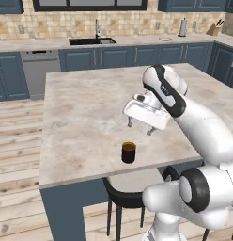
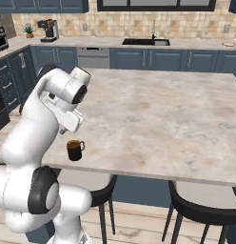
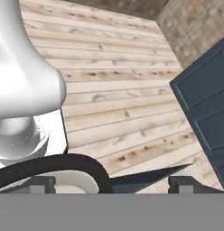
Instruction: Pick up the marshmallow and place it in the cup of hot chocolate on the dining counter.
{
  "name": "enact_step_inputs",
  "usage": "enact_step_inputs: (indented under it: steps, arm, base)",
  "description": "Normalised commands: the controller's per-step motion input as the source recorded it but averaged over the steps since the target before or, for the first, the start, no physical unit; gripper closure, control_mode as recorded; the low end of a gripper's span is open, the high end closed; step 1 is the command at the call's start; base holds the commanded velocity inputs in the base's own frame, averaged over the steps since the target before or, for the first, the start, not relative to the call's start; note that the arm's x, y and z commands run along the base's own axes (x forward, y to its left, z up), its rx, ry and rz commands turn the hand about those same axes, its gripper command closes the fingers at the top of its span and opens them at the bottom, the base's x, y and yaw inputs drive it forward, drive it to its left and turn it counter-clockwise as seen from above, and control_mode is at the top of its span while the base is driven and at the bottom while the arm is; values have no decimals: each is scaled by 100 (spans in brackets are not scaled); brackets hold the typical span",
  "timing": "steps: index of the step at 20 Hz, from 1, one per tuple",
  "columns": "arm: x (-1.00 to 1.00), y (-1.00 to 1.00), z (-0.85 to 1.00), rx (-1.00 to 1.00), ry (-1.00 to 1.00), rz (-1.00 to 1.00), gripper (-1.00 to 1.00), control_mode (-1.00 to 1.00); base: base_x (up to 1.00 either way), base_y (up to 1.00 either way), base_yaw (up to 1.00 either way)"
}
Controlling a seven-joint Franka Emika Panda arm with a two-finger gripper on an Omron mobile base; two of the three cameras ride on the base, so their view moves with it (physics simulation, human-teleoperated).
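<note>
Right now I have the gripper [image 1: 139,128] hanging just above the dining counter [image 1: 81,108], its 2 fingers spread wide and holding nothing. The cup of hot chocolate [image 1: 128,152] stands near the counter's front edge, just below the gripper. I cannot find the marshmallow. I judge it light, soft and squashy, best pinched gently across its round sides. Underneath is beige marbled stone; beyond are a plank floor, blue cabinets, a sink [image 1: 92,41] and tan tiles.
</note>
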Motion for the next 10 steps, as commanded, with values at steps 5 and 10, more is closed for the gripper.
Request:
enact_step_inputs:
  steps: [5, 10]
  arm:
    - [-41, 5, 67, -10, -92, -3, -100, -100]
    - [-40, 0, 46, -19, -89, 0, -100, -100]
  base:
    - [0, 0, 0]
    - [0, 0, 0]
